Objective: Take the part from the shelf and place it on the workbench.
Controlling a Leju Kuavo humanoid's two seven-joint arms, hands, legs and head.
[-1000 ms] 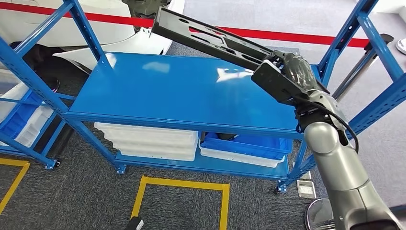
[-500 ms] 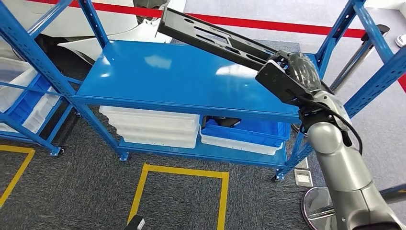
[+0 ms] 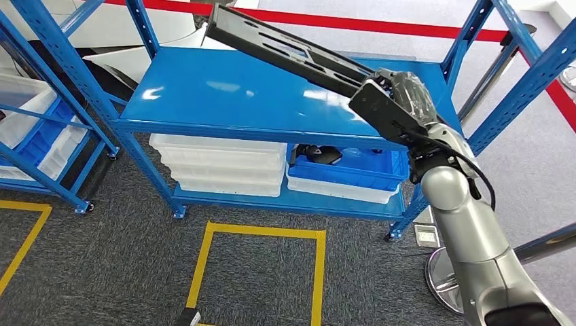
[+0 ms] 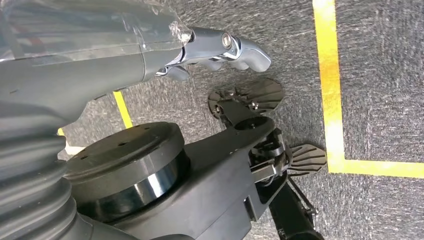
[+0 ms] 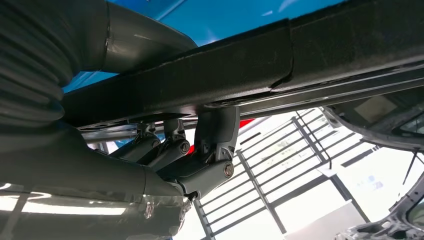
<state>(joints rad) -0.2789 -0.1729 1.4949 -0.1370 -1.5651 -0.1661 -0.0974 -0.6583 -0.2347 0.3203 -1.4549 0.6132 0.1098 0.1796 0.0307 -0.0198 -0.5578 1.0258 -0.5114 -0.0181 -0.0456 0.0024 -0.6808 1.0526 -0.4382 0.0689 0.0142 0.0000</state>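
A long black metal part (image 3: 285, 51) with slots slants over the top of the blue shelf (image 3: 204, 102), its far end raised past the shelf's back edge. My right hand (image 3: 411, 102) grips the near end above the shelf's right side. Seen from the right wrist, the part (image 5: 250, 65) crosses the picture with my dark fingers (image 5: 210, 145) wrapped under it. My left hand (image 4: 215, 47) hangs over the carpet, holding nothing, fingers loosely extended.
White bins (image 3: 224, 166) and a blue bin (image 3: 346, 173) sit on the lower shelf level. Another blue rack with bins (image 3: 34, 136) stands to the left. A yellow square (image 3: 258, 272) marks the carpet in front. A blue upright (image 3: 523, 61) stands at the right.
The whole picture has shifted, so the camera has moved. My right hand still holds the part over the shelf, and its far end now reaches a little further left.
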